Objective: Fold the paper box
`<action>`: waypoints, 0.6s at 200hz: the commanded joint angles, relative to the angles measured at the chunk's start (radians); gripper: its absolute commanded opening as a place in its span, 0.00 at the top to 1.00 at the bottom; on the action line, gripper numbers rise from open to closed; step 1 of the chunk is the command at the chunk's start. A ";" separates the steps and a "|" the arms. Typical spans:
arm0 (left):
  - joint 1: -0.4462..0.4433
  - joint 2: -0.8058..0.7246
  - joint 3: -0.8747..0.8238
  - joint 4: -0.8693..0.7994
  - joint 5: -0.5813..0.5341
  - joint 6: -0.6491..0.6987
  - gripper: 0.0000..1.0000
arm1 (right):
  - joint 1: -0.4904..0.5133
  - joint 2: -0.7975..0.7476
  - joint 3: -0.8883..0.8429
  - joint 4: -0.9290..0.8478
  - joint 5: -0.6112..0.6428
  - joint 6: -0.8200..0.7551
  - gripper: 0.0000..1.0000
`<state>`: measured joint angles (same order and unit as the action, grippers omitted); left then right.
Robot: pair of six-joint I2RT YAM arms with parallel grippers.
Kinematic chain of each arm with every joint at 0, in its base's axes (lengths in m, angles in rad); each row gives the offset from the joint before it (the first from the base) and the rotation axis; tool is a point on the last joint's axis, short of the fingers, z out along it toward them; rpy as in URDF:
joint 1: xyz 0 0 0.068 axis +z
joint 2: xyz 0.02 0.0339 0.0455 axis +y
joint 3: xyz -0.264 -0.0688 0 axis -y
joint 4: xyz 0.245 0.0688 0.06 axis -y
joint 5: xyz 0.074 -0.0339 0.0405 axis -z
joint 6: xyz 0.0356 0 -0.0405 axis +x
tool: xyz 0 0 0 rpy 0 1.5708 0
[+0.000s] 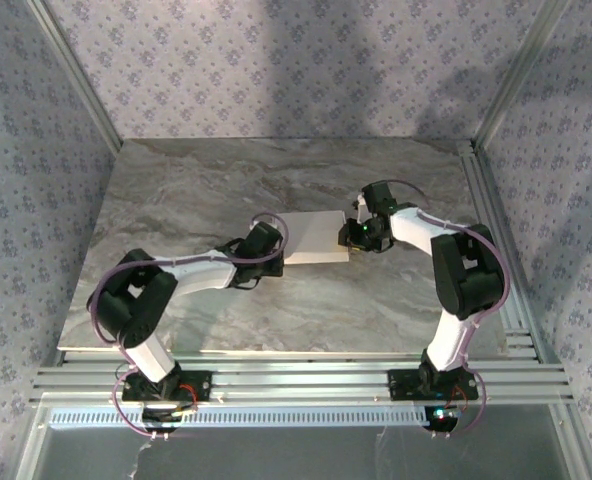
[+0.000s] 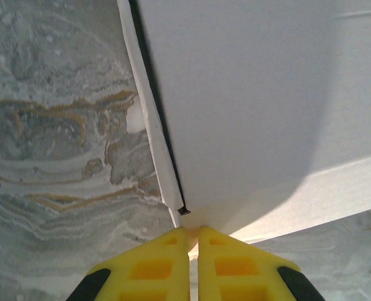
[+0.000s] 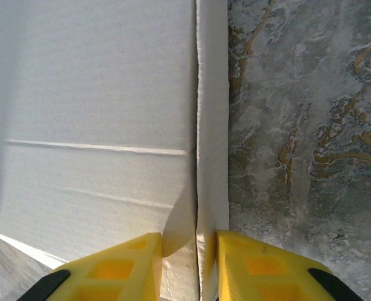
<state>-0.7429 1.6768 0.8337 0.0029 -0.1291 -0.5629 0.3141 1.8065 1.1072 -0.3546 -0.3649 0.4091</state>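
White thin card makes up the paper box (image 1: 314, 238), which lies flat near the middle of the marble-patterned table (image 1: 226, 180), caught between the two arms. The left gripper (image 1: 279, 248) sits at the box's near-left corner. In its wrist view the yellow fingers (image 2: 167, 263) are clenched together right at that corner, though I cannot tell whether a sliver of card is nipped between them. The right gripper (image 1: 354, 236) is at the opposite end, its jaws standing apart astride a narrow edge strip (image 3: 212, 125); whether they actually press it I cannot tell. The main risk is that the light box slides on the smooth top, so a push from one side would skew it instead of bending a crease. A pinch so close to the corner could crumple it, and opposed pulls might tear the strip or spring a fold back open.
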 commanded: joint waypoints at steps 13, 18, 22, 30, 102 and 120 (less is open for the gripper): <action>-0.043 0.082 -0.033 0.018 -0.105 0.089 0.92 | 0.009 0.041 0.017 -0.069 -0.054 -0.032 0.73; -0.045 0.086 -0.034 0.028 -0.115 0.095 0.92 | 0.008 0.042 0.018 -0.069 -0.055 -0.035 0.73; -0.048 0.091 -0.036 0.035 -0.119 0.100 0.92 | 0.008 0.044 0.018 -0.069 -0.057 -0.037 0.74; -0.052 0.097 -0.040 0.052 -0.129 0.110 0.93 | 0.005 0.046 0.021 -0.072 -0.057 -0.039 0.74; -0.119 0.187 -0.031 0.116 -0.266 0.206 0.95 | -0.003 0.060 0.039 -0.090 -0.069 -0.056 0.75; -0.127 0.214 -0.032 0.133 -0.276 0.214 0.96 | -0.003 0.064 0.044 -0.095 -0.069 -0.059 0.75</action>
<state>-0.8448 1.7985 0.8253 0.1932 -0.4660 -0.3946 0.2974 1.8275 1.1381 -0.3950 -0.3832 0.3767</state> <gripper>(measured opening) 0.051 0.249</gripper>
